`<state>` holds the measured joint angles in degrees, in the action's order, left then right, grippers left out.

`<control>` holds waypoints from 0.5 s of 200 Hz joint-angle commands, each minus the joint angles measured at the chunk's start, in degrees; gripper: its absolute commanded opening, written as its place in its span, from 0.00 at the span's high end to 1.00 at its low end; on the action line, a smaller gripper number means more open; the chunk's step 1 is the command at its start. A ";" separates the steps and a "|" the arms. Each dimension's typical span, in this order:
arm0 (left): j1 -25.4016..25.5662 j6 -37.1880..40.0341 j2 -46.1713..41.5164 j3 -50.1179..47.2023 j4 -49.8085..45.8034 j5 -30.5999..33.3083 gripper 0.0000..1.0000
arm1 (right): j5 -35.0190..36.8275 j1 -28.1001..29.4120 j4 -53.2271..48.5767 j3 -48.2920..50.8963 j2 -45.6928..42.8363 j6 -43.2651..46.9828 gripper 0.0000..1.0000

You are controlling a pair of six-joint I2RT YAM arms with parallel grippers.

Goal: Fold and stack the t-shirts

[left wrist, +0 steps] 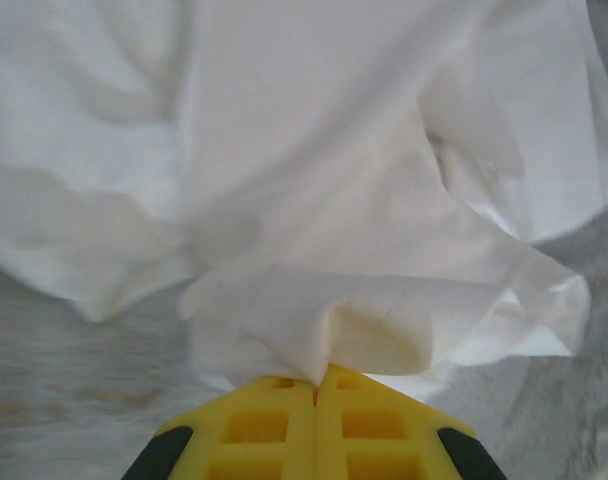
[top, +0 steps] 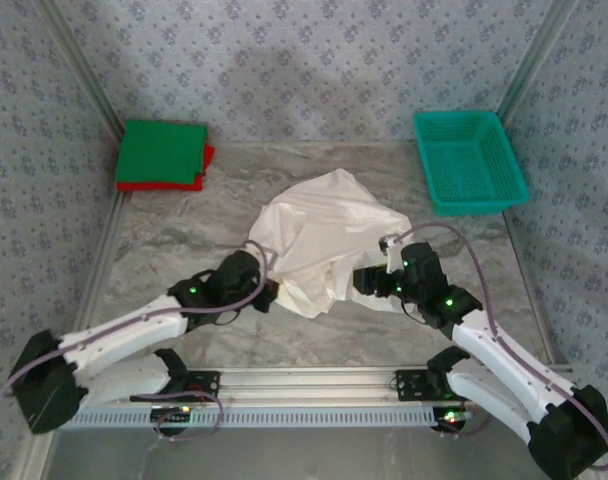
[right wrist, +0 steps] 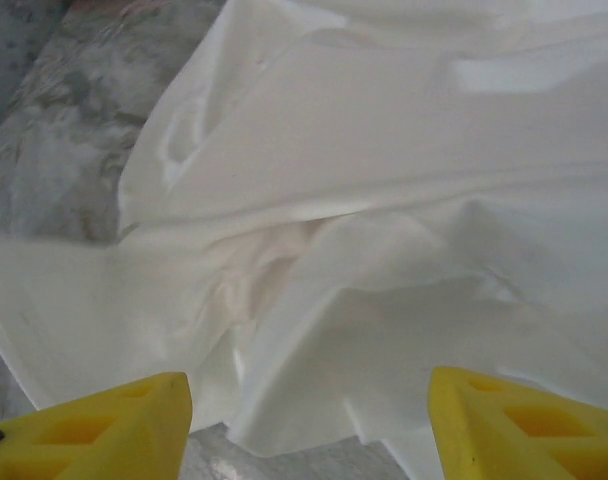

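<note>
Outside the basket (top: 479, 206) lies the white t-shirt (top: 319, 235).

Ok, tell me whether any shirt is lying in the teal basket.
No, the teal basket has a bare mesh floor; the off-white t-shirt lies crumpled on the table.

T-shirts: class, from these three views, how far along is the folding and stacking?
Done: the green t-shirt lies folded on the red t-shirt in the far left corner. In hand: the left gripper is shut on an edge of the off-white t-shirt; the right gripper stands open, facing its cloth. Left: that shirt is crumpled, unfolded and unstacked.
</note>
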<state>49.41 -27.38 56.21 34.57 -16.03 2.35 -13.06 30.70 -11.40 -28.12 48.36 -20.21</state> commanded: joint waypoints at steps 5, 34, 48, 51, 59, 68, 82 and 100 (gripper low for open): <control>-3.89 1.92 -6.63 -2.47 -3.82 3.12 1.00 | -3.17 5.51 3.93 0.47 5.97 4.10 0.32; -4.75 2.44 -11.78 -4.03 -5.48 5.91 1.00 | 4.83 10.64 4.71 -1.15 14.83 4.04 0.31; -5.28 2.24 -13.68 -4.88 -5.25 7.01 1.00 | 7.80 11.05 4.96 -2.46 19.23 2.81 0.35; -5.34 2.24 -14.15 -5.05 -5.12 7.36 1.00 | 8.58 11.20 4.95 -2.69 19.95 2.70 0.37; -5.46 2.11 -15.18 -5.41 -5.05 8.67 1.00 | 10.28 11.19 5.13 -3.43 21.51 2.15 0.44; -5.64 1.66 -16.36 -5.63 -5.28 11.32 1.00 | 11.92 11.22 5.32 -4.22 22.31 1.89 0.58; -5.76 0.80 -18.98 -5.90 -5.22 16.19 1.00 | 14.23 11.02 4.77 -5.46 21.71 1.63 0.81; -6.20 1.28 -23.26 -6.14 -3.74 21.32 1.00 | 16.76 10.29 2.57 -7.03 18.10 1.92 0.97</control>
<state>43.99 -26.15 37.95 28.18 -20.69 13.89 -2.66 41.54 -7.66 -31.24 70.30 -18.31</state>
